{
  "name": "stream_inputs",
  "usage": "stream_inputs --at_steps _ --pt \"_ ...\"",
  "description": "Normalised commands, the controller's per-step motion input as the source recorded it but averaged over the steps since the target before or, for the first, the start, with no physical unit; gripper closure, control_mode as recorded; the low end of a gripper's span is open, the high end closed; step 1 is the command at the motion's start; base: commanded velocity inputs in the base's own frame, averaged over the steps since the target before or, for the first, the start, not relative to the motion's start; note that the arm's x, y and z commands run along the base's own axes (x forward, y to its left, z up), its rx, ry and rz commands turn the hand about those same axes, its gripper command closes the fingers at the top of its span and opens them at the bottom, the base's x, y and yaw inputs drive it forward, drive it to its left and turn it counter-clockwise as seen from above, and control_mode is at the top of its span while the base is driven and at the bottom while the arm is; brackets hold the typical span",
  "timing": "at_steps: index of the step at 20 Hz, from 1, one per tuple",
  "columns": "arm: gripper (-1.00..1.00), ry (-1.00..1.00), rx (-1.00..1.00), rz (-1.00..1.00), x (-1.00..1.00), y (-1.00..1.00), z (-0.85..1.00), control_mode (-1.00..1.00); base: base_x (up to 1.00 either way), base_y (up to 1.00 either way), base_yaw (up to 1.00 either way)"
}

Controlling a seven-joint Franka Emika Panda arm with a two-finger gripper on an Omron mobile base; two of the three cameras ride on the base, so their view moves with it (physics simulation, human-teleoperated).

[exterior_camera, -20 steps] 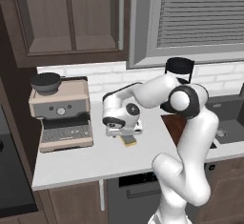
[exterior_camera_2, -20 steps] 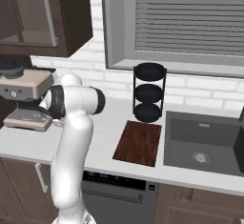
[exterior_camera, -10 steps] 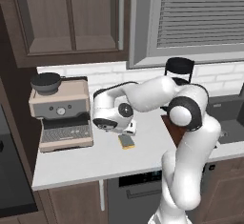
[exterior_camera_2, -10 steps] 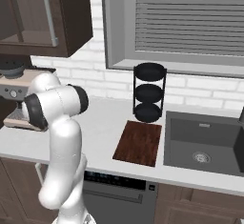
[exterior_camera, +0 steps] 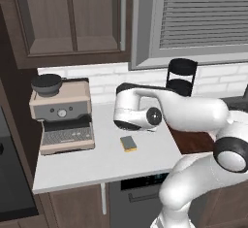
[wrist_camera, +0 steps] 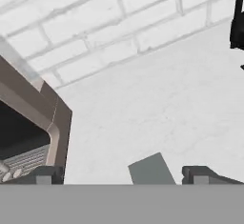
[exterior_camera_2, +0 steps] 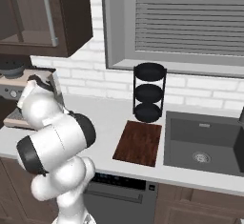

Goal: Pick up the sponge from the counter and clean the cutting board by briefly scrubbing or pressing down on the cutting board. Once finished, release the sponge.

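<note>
The arm has stayed near the sponge (exterior_camera: pixel 128 143) on the counter (exterior_camera: pixel 97 161), its gripper (wrist_camera: pixel 125 173) spread wide and empty, so the pickup is yet to come.

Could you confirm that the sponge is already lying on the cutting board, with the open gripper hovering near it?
Not quite: the sponge lies on the counter beside the coffee machine, apart from the cutting board, as the left base view shows. The rest holds: the gripper is open, with the sponge between its tips in the hand view.
</note>
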Motion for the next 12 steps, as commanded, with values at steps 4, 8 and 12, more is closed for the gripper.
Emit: stream_inputs --at_steps 4,8,12 --pt "-1.00 -0.26 0.00 -0.05 -0.86 -0.70 1.00 -1.00 0.00 0.00 0.00" --pt "-1.00 -0.08 0.00 -0.09 -0.72 -0.57 1.00 -1.00 0.00 0.00 0.00" --pt "-1.00 0.00 0.01 -0.07 -0.56 -0.55 1.00 -1.00 0.00 0.00 0.00"
